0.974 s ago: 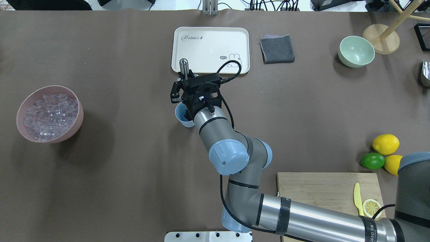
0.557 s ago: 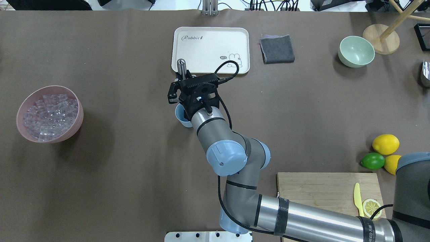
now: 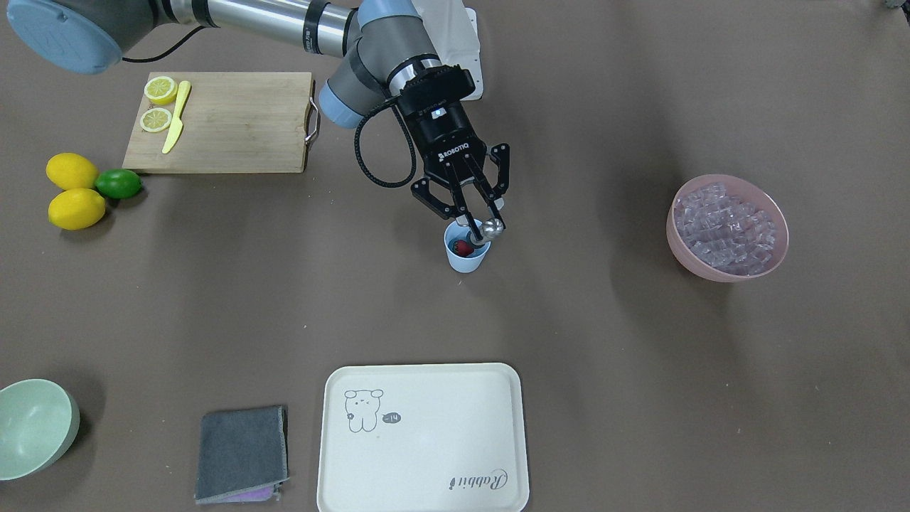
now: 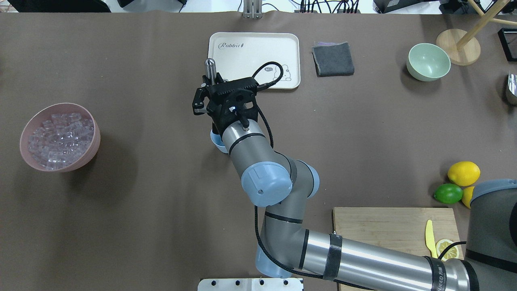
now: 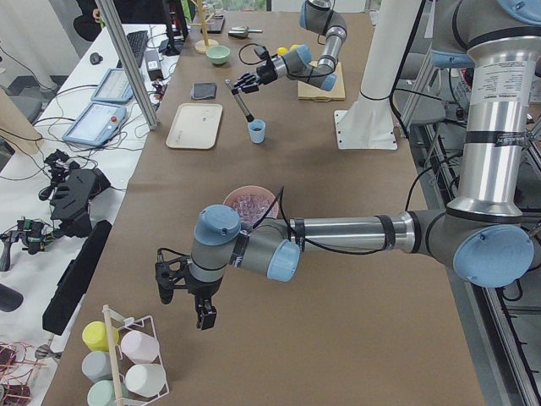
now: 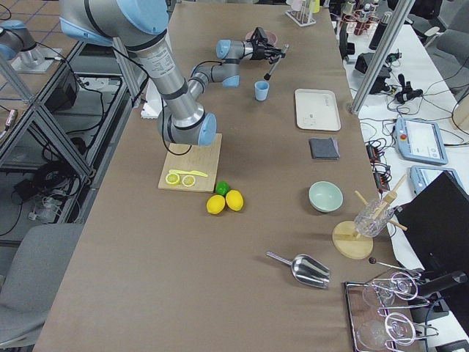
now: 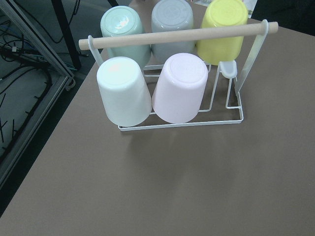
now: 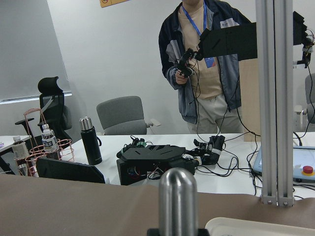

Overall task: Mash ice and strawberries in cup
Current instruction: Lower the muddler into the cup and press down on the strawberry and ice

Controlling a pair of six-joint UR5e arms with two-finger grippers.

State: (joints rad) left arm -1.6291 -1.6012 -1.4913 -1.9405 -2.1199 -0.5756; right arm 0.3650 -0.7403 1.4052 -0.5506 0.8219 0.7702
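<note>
Steel muddler point(image 3: 493, 229) sits clamped in your right gripper point(image 3: 478, 217), tilted over the light blue cup point(image 3: 467, 262) at mid-table. One strawberry point(image 3: 462, 247) lies inside, seemingly unmashed; the ice point(image 3: 726, 222) fills the pink bowl point(image 3: 711, 273), so mashing looks barely begun. Your left gripper point(image 5: 188, 298) hangs near a cup rack point(image 7: 167, 83); it is open. Brown matting point(image 3: 640, 391) covers the table; a person point(image 8: 206, 64) stands beyond.

Matt brown paper-like table cover point(image 3: 640, 391), polished metal muddler point(image 3: 490, 229), smooth light blue plastic cup point(image 3: 466, 260), clear glassy ice point(image 3: 726, 226) in matt pink bowl point(image 3: 700, 269), grainy wooden cutting board point(image 3: 227, 121), grey cloth point(image 3: 242, 454), smooth cream tray point(image 3: 426, 455).
</note>
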